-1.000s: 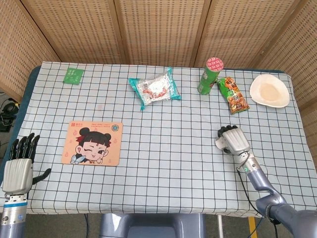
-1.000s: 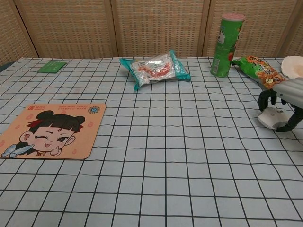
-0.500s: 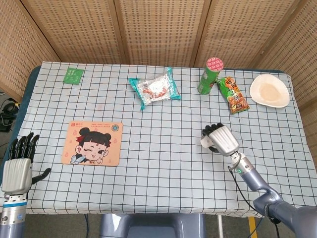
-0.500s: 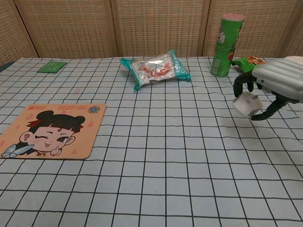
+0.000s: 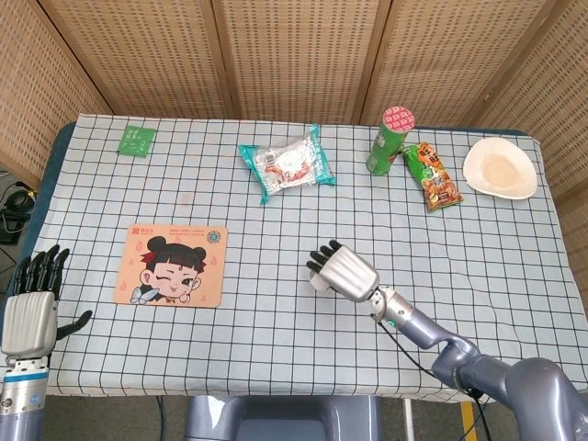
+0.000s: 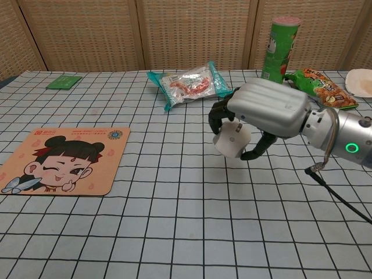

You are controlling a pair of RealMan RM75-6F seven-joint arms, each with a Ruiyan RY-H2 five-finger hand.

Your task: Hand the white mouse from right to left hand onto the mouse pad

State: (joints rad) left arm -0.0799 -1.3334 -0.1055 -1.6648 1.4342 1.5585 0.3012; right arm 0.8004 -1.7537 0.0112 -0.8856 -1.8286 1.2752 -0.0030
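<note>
The white mouse (image 6: 232,140) is held aloft in the right robot hand (image 6: 264,110); the left robot hand (image 5: 29,308), fingers spread, waits at the bench's left edge; handover and mouse pad (image 5: 172,266) placement remain.

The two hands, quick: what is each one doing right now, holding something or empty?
Left hand: open, holding nothing, fingers apart at the table's edge.
Right hand: holding the white mouse above the table.

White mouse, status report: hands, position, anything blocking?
Right hand grips white mouse, lifted above the table. Left hand open beside the mouse pad. Nothing between them.
</note>
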